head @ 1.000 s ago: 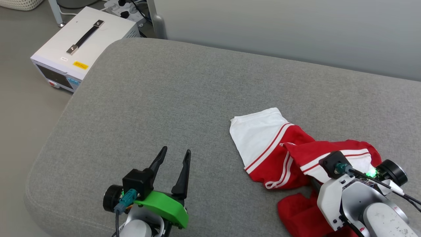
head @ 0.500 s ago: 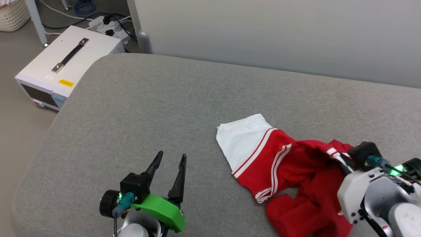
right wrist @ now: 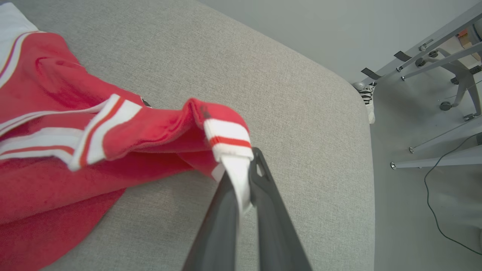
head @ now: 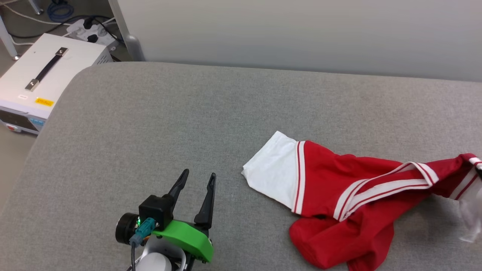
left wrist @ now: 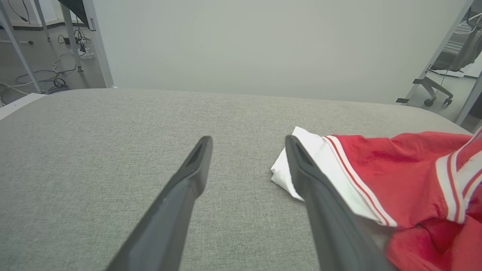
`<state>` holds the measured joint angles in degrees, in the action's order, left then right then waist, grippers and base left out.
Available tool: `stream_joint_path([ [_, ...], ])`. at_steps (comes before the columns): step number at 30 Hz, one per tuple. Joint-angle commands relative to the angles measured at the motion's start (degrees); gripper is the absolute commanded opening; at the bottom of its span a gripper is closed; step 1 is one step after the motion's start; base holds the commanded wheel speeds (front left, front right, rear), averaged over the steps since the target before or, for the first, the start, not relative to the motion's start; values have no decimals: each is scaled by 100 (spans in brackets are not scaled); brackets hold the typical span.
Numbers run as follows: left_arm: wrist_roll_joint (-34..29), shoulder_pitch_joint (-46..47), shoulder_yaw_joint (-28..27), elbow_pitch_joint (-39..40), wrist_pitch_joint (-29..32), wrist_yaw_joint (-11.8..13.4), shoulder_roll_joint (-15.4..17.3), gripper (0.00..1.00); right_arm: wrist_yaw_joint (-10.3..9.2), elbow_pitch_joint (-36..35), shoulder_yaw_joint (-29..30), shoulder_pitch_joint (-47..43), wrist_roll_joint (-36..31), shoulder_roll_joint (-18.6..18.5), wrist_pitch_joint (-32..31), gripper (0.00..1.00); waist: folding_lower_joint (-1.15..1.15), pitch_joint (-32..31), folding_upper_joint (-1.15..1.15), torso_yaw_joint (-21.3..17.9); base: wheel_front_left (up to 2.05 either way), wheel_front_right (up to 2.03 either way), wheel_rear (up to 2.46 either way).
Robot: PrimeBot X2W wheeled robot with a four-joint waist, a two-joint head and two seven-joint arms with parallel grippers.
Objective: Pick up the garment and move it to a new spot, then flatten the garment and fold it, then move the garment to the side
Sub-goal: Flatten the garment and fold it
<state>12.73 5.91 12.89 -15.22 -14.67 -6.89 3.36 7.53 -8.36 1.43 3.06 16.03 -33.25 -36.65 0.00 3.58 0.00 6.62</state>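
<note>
The garment, a red jersey T-shirt with a white sleeve and red-and-white striped trim, lies bunched on the grey cushion, right of centre. One end is drawn out and lifted toward the right edge. In the right wrist view my right gripper is shut on the garment's striped white edge, which hangs well above the cushion. My left gripper stands open above the cushion, left of the white sleeve. Its fingers are spread with nothing between them, and the garment lies just to their right.
A white box with a black handle sits on the floor past the cushion's left corner, beside cables and a power strip. A pale wall panel backs the cushion. The cushion's right edge drops to floor with metal legs.
My right gripper has shut on the garment's striped edge and pulled it right, stretching the shirt out. The head camera has turned. The left gripper stays open but has shifted a little sideways.
</note>
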Motion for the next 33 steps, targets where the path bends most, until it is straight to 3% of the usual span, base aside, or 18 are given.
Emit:
stream_joint_path([
  [1, -38, 125, 9, 31, -33, -33, -20, 100, -4, 75, 32, 187, 116, -132, -90, 0, 0, 302, 0, 43, 0, 0, 0],
  [7, -27, 378, 39, 37, -33, -44, -31, 100, -4, 684, -153, 758, 527, -789, -510, 0, 0, 760, 0, 273, 0, 0, 0],
  [15, 26, 646, 107, 30, -33, -52, -42, 100, -4, 1754, -907, 1734, 629, -1502, -369, 0, 0, 1188, 0, 684, 0, 0, 0],
  [16, 34, 667, 114, 31, -33, -52, -43, 100, -4, 1859, -1038, 1837, 602, -1585, -319, 18, 0, 1221, 0, 725, 0, 0, 0],
  [17, 44, 686, 118, 32, -33, -53, -44, 100, -4, 2021, -1150, 1984, 566, -1658, -233, 49, 0, 1253, 0, 765, 0, 0, 0],
  [18, 52, 702, 124, 35, -33, -53, -45, 100, -4, 2207, -1216, 2144, 500, -1711, -131, 100, 0, 1293, 0, 801, 0, 0, 0],
  [21, 127, 762, 167, 41, -33, -55, -47, 100, -4, 3246, -1485, 2946, 151, -1542, 516, 100, 0, 1365, 0, 897, 0, 0, 0],
  [27, 113, 714, 107, 10, -33, -34, -47, 100, -4, 3780, -1484, 3264, -68, -1093, 1253, 100, 0, 1065, 0, 746, 0, 0, 0],
  [33, 61, 595, 67, 6, -33, -36, -47, 100, -4, 3737, -1104, 3143, 55, -573, 2183, 100, 0, 656, 0, 472, 0, 0, 0],
])
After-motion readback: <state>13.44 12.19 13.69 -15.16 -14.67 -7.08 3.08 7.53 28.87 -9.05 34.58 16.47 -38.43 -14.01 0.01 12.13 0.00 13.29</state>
